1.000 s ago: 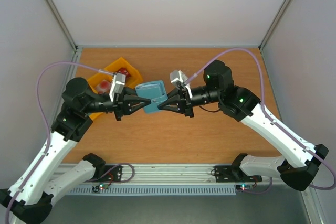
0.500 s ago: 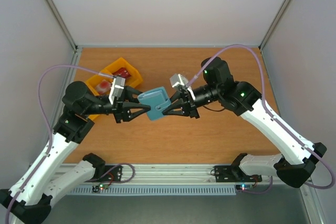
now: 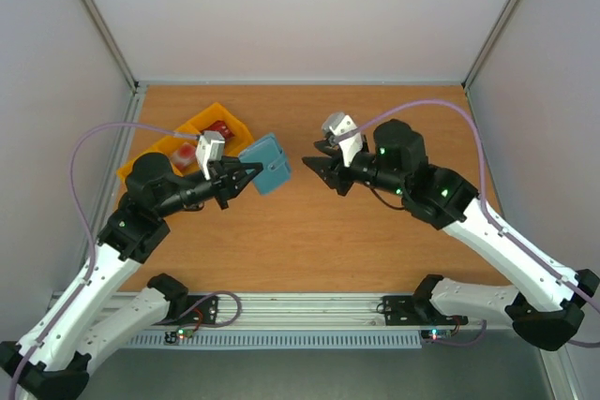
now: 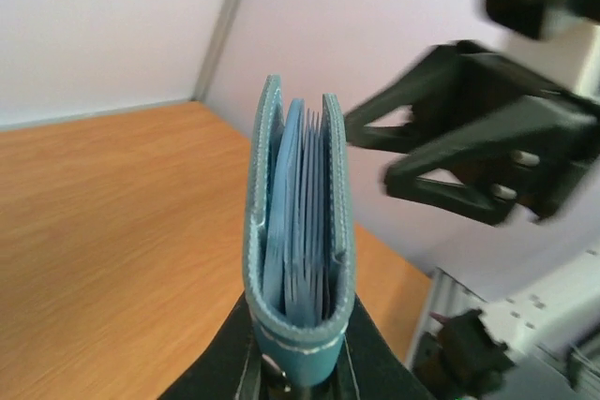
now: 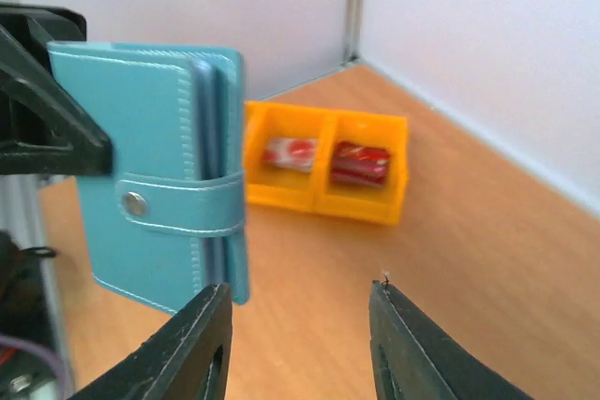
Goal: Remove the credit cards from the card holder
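Note:
The card holder point(image 3: 266, 163) is a slate-blue wallet, folded shut, held above the table by my left gripper point(image 3: 246, 175), which is shut on its lower edge. In the left wrist view the card holder point(image 4: 300, 231) stands edge-on between my fingers point(image 4: 211, 372), with thin blue leaves between its covers. No card faces show; the credit cards are hidden. In the right wrist view the card holder point(image 5: 141, 185) has its snap strap point(image 5: 178, 205) fastened. My right gripper point(image 3: 314, 164) is open and empty, a short way right of the wallet, also in its wrist view point(image 5: 300, 292).
A yellow three-compartment tray point(image 3: 230, 119) with red packets stands at the back left, behind the left arm; it also shows in the right wrist view point(image 5: 375, 208). The enclosure walls stand close on the left, right and back.
My right gripper has let go of the wallet's edge, pulled back to the right and opened. The left gripper keeps the wallet and has drawn slightly left.

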Controlling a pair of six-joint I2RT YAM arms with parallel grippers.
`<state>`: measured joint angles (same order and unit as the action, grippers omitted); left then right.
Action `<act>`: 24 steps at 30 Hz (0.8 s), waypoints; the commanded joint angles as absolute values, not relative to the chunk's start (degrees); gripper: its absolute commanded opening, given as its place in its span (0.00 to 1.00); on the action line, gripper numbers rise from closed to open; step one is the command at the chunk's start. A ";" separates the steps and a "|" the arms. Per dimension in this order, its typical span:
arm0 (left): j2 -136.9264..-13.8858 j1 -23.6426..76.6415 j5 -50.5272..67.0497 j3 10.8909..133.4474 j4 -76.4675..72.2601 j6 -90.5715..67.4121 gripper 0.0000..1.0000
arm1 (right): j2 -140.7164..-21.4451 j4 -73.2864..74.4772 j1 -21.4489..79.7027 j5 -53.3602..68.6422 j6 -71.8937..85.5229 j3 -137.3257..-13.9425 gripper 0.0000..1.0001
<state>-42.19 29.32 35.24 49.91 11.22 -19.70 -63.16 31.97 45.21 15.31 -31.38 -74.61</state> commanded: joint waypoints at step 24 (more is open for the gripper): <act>-44.08 30.02 33.40 47.13 2.11 -27.09 0.00 | -81.30 22.10 60.12 -12.99 -30.93 -83.07 0.38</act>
